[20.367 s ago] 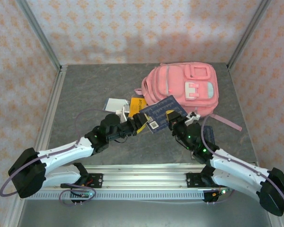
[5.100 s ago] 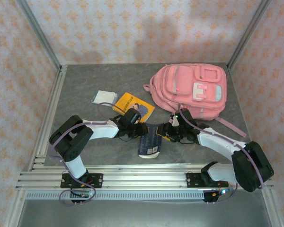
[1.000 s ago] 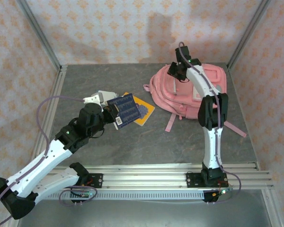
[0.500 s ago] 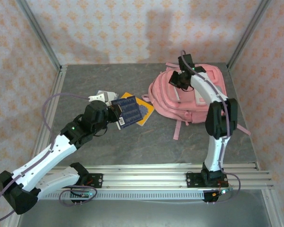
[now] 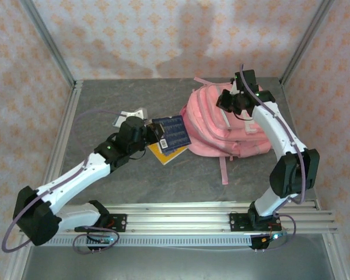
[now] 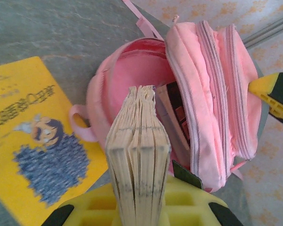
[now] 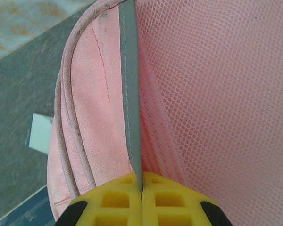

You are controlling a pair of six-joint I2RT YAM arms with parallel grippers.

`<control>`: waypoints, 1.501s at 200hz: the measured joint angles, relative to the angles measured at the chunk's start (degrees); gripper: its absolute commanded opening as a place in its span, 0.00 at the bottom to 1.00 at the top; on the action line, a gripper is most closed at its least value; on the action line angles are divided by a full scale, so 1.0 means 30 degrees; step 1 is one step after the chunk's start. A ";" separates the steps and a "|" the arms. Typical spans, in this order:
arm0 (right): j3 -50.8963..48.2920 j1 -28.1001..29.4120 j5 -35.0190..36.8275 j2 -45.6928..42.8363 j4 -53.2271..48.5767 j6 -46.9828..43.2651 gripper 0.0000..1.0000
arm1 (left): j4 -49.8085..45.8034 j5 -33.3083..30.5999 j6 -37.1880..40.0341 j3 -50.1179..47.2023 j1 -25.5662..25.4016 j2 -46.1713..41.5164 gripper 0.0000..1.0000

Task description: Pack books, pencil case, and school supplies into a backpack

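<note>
The pink backpack [image 5: 221, 125] lies on its side with its open mouth [image 6: 132, 70] facing left, and a dark flat item [image 6: 172, 110] sits inside. My right gripper [image 5: 230, 102] is shut on the backpack's grey edge trim [image 7: 132, 117] next to pink mesh, holding it up. My left gripper [image 5: 154, 133] is shut on a navy book [image 5: 176, 132], whose page edges [image 6: 139, 150] point at the mouth from just outside it. The yellow book [image 5: 162, 154] lies flat under the held one. The pencil case is out of view.
A clear white packet [image 5: 134, 115] lies on the grey table [image 5: 105, 99] behind my left gripper. A pink strap [image 5: 223, 169] trails forward from the backpack. Metal frame posts and patterned walls close in the table's sides and back.
My right gripper has closed on the backpack's edge and pulled it rightward, tipping the mouth open to the left. My left arm has carried the navy book right, up to the mouth.
</note>
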 measured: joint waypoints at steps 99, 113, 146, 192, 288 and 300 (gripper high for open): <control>-0.1129 0.0036 -0.2470 -0.1763 -0.0029 -0.0168 0.51 | 0.9078 0.4954 -0.4430 0.0678 0.0153 0.5960 0.00; -0.1151 0.0109 -0.2339 -0.2186 -0.0044 -0.0138 0.55 | 0.9901 0.5268 -0.4838 0.0678 0.0182 0.6091 0.00; -0.1093 0.0823 -0.2011 -0.3402 -0.0153 -0.0401 0.57 | 1.1315 0.5654 -0.5377 0.1180 -0.0117 0.6506 0.00; -0.0860 0.2608 -0.1953 -0.2776 -0.0663 -0.1158 0.56 | 1.2568 0.5763 -0.5799 0.1916 -0.0750 0.7468 0.00; -0.1049 0.2973 -0.0605 -0.2011 -0.1166 -0.2601 0.05 | 1.2509 0.5770 -0.5931 0.1916 -0.0794 0.7635 0.00; -0.1056 0.2973 -0.0357 -0.2011 -0.1224 -0.2645 0.00 | 1.2495 0.5763 -0.5923 0.1916 -0.0794 0.7635 0.00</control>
